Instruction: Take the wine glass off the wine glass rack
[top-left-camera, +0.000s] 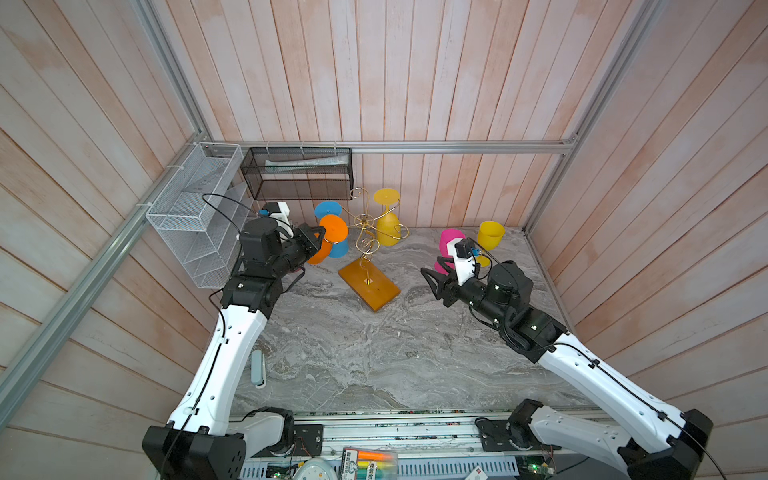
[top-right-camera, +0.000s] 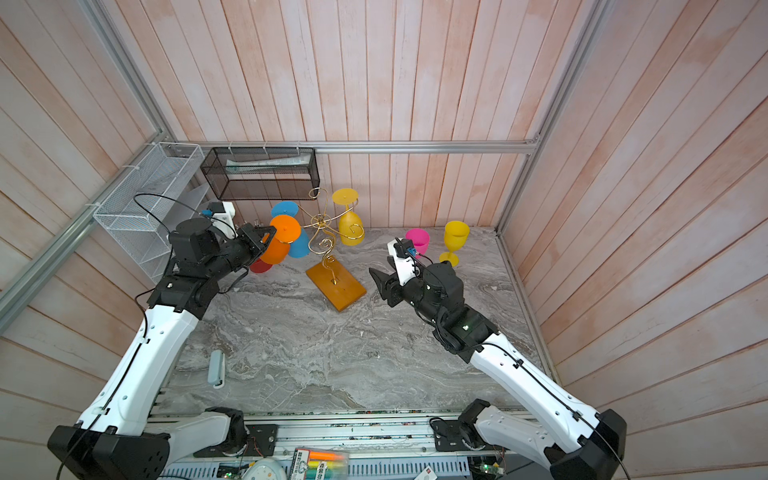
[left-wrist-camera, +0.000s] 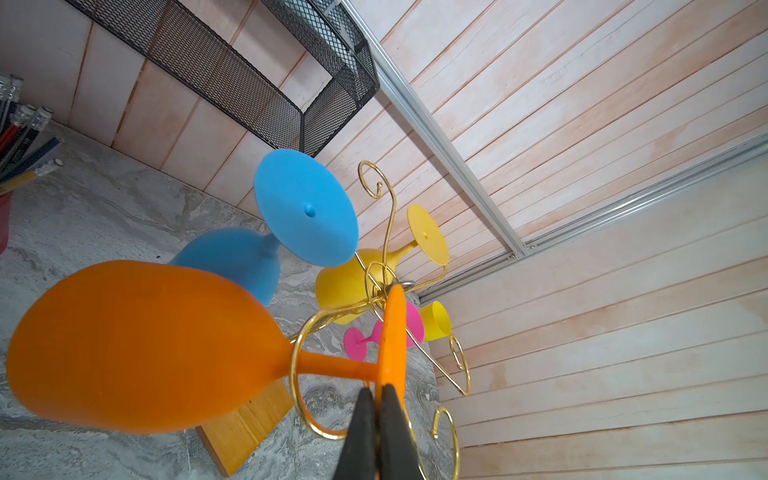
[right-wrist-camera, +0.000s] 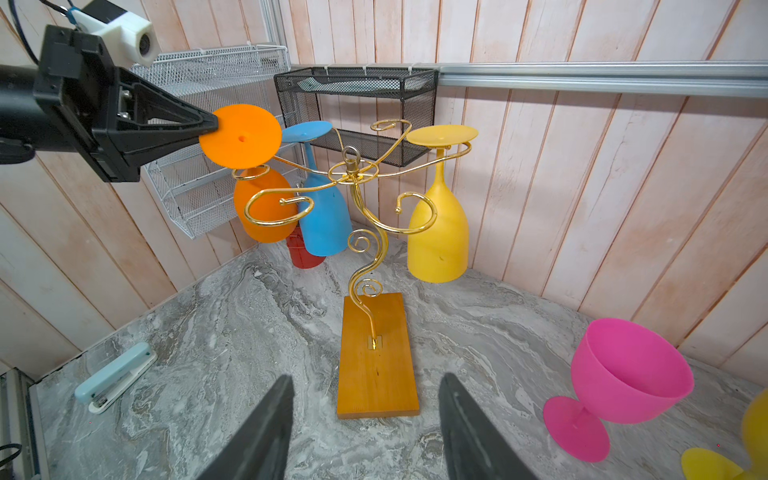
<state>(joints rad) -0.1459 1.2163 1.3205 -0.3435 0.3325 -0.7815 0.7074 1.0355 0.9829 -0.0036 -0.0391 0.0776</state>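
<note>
The wine glass rack (right-wrist-camera: 376, 365) stands near the back of a grey marbled tabletop (right-wrist-camera: 249, 311). It is thin, shiny gold wire: a curling central post with scroll arms spreading from its top, fixed to a flat rectangular orange-brown wooden base. 3 matte, smooth plastic glasses hang on it, bowls down. The orange wine glass (right-wrist-camera: 241, 135) is on the rack's left arm, its stem passing through a gold loop and its round flat foot tilted above that loop. The left gripper (right-wrist-camera: 210, 124) is pinched tight on the thin edge of that foot, its black tapered fingers (left-wrist-camera: 392, 419) pressed against both faces. A blue glass (right-wrist-camera: 322, 216) hangs just behind the orange one, and a yellow glass (right-wrist-camera: 438, 232) hangs on the rack's right side. The right gripper (right-wrist-camera: 366, 378) hovers in front of the rack's base with its jaws about half spread, holding nothing. A pink glass (right-wrist-camera: 627, 370) stands upright to the right of the rack. A black mesh basket (right-wrist-camera: 357, 83) hangs on the plank wall behind the rack.
</note>
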